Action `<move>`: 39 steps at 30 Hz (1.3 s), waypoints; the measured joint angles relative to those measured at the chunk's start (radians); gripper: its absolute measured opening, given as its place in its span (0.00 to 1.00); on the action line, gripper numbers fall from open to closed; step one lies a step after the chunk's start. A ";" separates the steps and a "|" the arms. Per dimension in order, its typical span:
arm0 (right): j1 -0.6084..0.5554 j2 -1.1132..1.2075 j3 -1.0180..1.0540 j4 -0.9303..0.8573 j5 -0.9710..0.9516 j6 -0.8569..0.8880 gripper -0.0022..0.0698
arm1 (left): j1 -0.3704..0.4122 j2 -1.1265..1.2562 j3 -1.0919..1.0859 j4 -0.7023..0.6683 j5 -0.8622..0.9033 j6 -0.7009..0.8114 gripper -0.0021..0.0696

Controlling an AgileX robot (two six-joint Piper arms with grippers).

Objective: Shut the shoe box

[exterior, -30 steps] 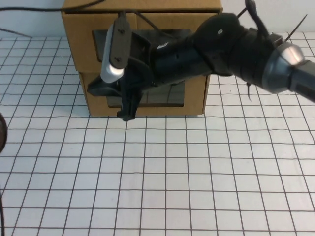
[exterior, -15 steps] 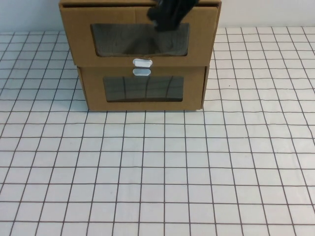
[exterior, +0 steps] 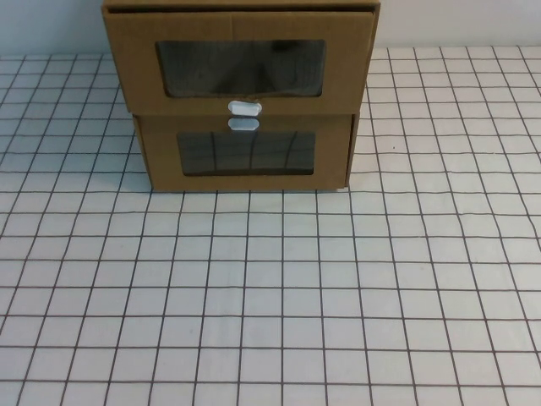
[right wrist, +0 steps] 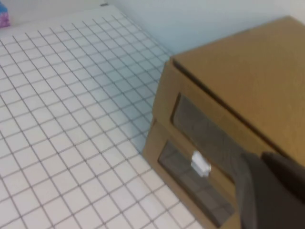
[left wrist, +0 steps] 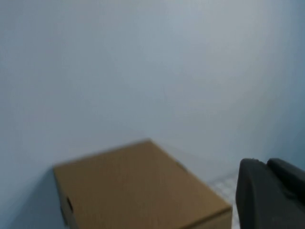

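The shoe box (exterior: 241, 68) is the upper of two stacked brown boxes at the back of the table. It has a wide clear window and a white tab (exterior: 243, 107) at its front's bottom edge. A thin dark gap runs along the top of its front. Neither arm shows in the high view. My right gripper (right wrist: 261, 160) is shut and empty, raised beside the shoe box (right wrist: 248, 71), apart from it. My left gripper (left wrist: 264, 164) is shut and empty, above and in front of the box's plain top (left wrist: 138, 186).
The narrower lower box (exterior: 245, 156), with its white tab (exterior: 243, 124) at the top edge, carries the shoe box. The white gridded table (exterior: 270, 296) spreads in front. A pale wall stands right behind the boxes. A small pink object (right wrist: 4, 16) sits far off.
The right arm, which reached across the boxes' fronts a second ago, has pulled up and back out of the high view. The boxes now show unobstructed.
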State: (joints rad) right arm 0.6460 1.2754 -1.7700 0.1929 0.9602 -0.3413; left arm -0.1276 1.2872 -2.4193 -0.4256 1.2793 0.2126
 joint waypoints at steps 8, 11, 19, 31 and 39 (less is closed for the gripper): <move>0.000 -0.195 0.365 -0.063 -0.150 0.096 0.01 | 0.000 -0.317 0.792 0.048 -0.065 0.109 0.03; 0.000 -0.293 0.567 -0.110 -0.254 0.180 0.01 | 0.000 -0.443 1.040 0.075 -0.159 0.120 0.03; 0.000 -0.600 1.059 -0.180 -0.480 0.354 0.01 | 0.000 -0.782 1.558 0.108 -0.387 0.072 0.03; 0.000 -0.934 1.517 -0.260 -0.600 0.374 0.01 | 0.000 -1.129 2.036 0.220 -0.681 -0.047 0.03; 0.000 -0.941 1.536 -0.299 -0.639 0.374 0.01 | 0.000 -1.134 2.106 0.225 -0.763 -0.049 0.03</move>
State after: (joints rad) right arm 0.6460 0.3348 -0.2344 -0.1060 0.3217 0.0327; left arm -0.1276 0.1528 -0.3134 -0.2006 0.5167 0.1635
